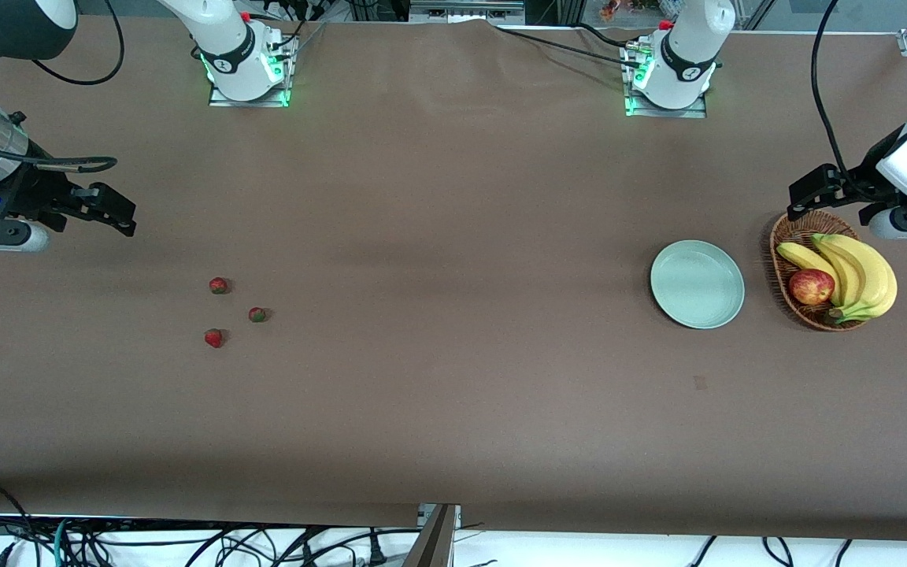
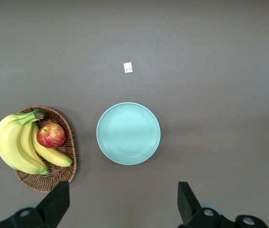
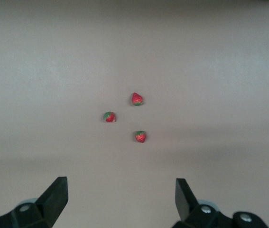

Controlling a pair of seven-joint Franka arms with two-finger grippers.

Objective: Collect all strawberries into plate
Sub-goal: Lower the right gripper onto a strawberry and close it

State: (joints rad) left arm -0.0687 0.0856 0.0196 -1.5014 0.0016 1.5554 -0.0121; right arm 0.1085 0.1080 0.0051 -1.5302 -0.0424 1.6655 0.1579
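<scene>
While both claws, left (image 2: 120, 209) & right (image 3: 120, 204), hang wide open w/ nothing held, three red green-capped strawberries (image 1: 229, 313) lie loose.

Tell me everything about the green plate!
The plate is round, shallow and pale mint green, smooth and plain with a low raised rim. It looks like glazed ceramic or plastic. It lies flat on the brown table with nothing in it, close beside the wicker basket of fruit without touching it, toward the left arm's end.
</scene>
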